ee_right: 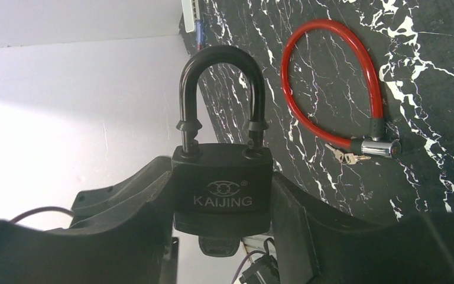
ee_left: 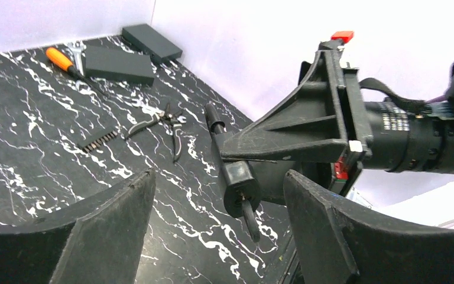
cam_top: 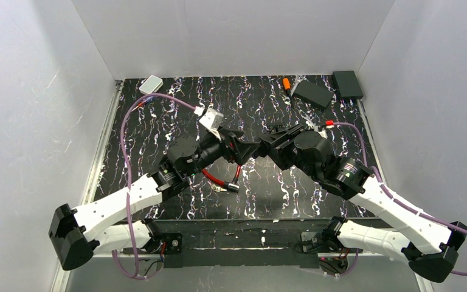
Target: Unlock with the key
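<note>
I am clamping the padlock (ee_right: pixel 221 189) in the right pincer (ee_right: pixel 220 174), risking the open left pincer (ee_left: pixel 219 180) nipping the key (ee_left: pixel 249 218) askew and bending it.

Orange-handled screwdriver (ee_left: pixel 59 60) lies beside a black box (ee_left: pixel 118 64); pliers (ee_left: pixel 165 121), perhaps cutters, nearby.

Overhead rear view; close, opposed wrist views, both on padlock (ee_right: pixel 221 189)

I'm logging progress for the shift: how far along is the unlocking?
Done: the right gripper clamps the padlock, and the key sits in its keyhole. In hand: the open left gripper brackets the key, not touching it. Left: nothing; the shackle looks popped up at both legs.
</note>
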`<state>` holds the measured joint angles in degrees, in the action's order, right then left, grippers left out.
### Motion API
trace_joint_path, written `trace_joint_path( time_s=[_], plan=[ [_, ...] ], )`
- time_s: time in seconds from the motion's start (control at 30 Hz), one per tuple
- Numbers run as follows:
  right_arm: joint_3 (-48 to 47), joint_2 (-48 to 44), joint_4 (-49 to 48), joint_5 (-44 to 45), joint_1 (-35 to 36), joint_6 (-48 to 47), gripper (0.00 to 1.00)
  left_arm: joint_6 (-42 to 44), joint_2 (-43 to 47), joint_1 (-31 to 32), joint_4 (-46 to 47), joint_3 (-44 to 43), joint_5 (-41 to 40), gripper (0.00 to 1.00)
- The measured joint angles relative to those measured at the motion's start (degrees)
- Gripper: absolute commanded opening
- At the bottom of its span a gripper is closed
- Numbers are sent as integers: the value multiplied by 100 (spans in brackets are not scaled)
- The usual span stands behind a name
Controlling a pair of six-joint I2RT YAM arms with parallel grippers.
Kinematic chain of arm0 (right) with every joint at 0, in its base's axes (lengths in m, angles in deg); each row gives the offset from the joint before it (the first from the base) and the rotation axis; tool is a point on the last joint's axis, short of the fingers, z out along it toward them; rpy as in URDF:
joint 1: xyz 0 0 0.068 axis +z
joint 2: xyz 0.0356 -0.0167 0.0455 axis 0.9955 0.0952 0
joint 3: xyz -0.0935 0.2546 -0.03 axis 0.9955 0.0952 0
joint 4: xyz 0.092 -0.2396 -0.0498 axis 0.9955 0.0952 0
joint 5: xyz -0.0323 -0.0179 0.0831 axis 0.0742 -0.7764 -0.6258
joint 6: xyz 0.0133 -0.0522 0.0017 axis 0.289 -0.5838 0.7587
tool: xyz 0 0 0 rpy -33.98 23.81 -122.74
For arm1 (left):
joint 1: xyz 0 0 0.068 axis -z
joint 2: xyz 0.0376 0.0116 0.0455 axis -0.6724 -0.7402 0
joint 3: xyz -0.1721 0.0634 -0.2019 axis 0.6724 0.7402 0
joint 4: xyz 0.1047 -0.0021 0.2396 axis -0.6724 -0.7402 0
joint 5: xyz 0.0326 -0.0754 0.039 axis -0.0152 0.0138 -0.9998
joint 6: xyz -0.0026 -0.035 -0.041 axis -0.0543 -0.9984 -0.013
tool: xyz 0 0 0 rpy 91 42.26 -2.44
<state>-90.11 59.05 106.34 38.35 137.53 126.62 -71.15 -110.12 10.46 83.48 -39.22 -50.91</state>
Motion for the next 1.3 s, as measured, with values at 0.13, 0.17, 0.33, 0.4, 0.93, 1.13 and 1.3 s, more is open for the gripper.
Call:
trace_joint_path(
  time_s=[0.13, 0.17, 0.33, 0.4, 0.93, 1.13, 1.3],
  plan=[
    [4, 0, 4, 0, 0, 0, 1, -186, -391, 0, 17, 0, 116, 77],
    [4, 0, 4, 0, 0, 0, 1, -223, -479, 0, 15, 0, 160, 77],
    [4, -7, 37, 26, -4, -2, 1, -358, -605, 0, 70, 0, 280, 76],
    [4, -11, 35, 44, -4, -4, 1, -420, -605, 2, 168, 0, 271, 74],
    [4, 55, 13, 168, -50, -22, 6, -949, -1261, 304, 826, -144, -243, 0],
    [4, -13, -92, 74, 20, -127, 64, -811, -968, 321, 870, 44, -212, 0],
    [2, -273, -131, 199, 52, -398, 98, -527, -544, 267, 767, 374, -127, 0]
  ],
)
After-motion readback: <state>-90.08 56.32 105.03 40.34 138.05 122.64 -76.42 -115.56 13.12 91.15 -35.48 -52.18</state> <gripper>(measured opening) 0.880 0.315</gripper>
